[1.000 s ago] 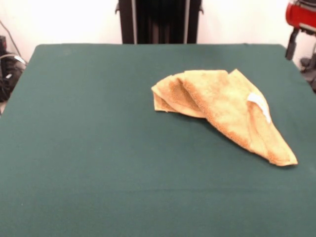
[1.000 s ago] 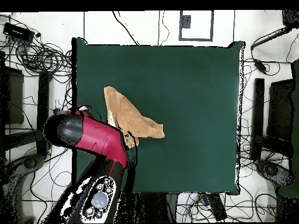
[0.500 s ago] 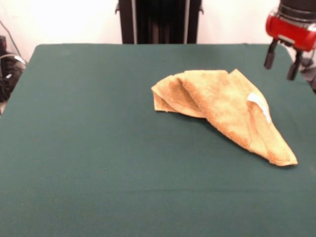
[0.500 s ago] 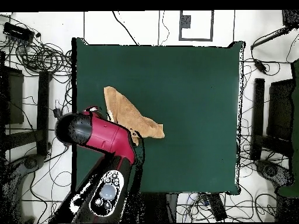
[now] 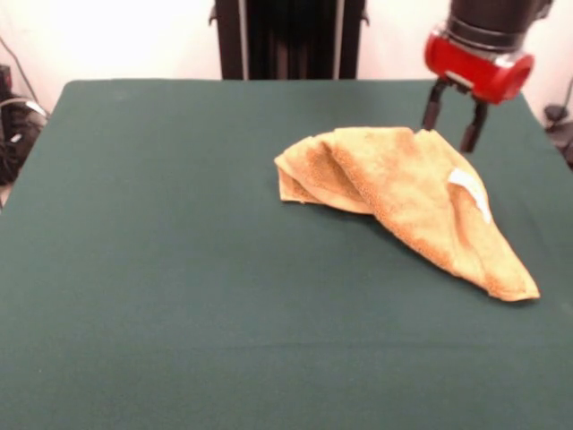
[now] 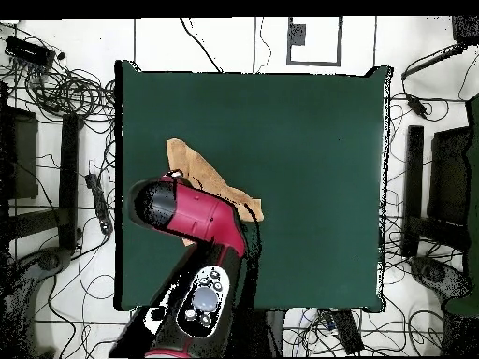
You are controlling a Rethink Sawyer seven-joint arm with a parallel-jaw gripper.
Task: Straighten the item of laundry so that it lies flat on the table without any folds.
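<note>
Green felt covers the bench (image 5: 161, 269) from edge to edge, and your gripper (image 5: 454, 133) hangs just above it with its two dark fingers (image 5: 431, 111) spread apart and nothing between them. Directly under those fingertips is the far edge of the towel (image 5: 403, 193), which lies crumpled toward one side of the bench, folded over itself with its white tag (image 5: 470, 190) facing up. Expect soft, light, floppy terry that drags on felt; pinch a single outer corner, not the bunched layers. Your arm (image 6: 192, 213) comes down steeply, wrist pointing downward.
</note>
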